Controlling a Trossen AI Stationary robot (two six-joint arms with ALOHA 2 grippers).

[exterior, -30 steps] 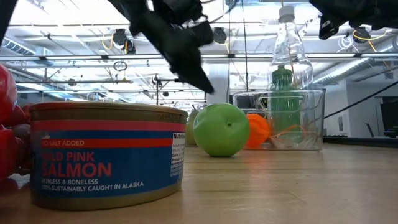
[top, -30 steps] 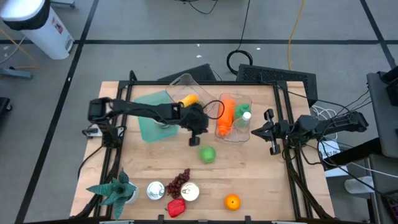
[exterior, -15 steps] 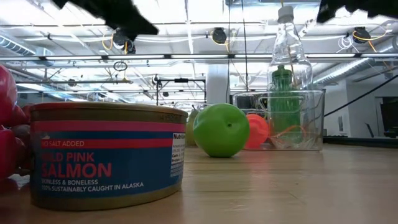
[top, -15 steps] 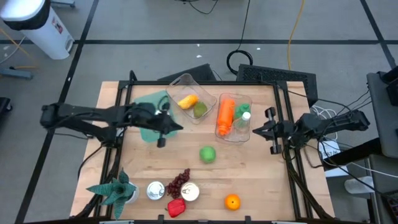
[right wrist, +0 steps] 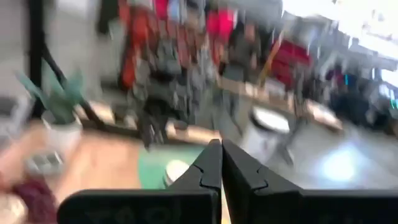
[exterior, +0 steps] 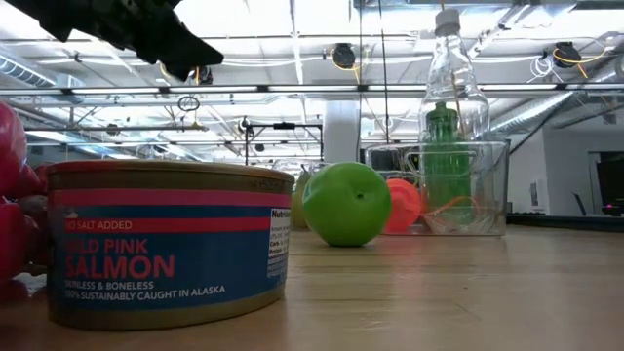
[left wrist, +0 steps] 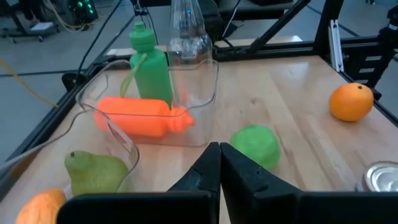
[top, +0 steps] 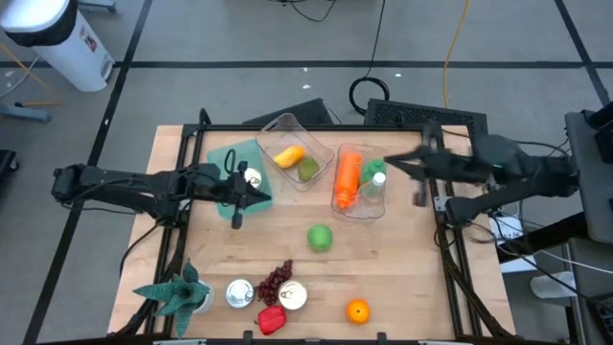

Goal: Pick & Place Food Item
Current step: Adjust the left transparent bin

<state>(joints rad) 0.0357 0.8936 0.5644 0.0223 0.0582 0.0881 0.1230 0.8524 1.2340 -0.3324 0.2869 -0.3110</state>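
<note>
The left gripper (top: 238, 213), fingers pressed together and empty, hangs over the table's left side. The green apple (top: 320, 237) lies loose mid-table, to its right and slightly nearer the front. The right gripper (top: 416, 196), also closed, hangs to the right of the bottle bin (top: 369, 209); both seem about equally near.

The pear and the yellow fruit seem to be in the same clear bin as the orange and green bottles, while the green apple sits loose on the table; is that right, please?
Not quite. The pear and yellow fruit lie in their own clear bin; the orange bottle and green bottle are in the neighbouring bin. The high view shows this. The green apple does sit loose on the table.
</note>
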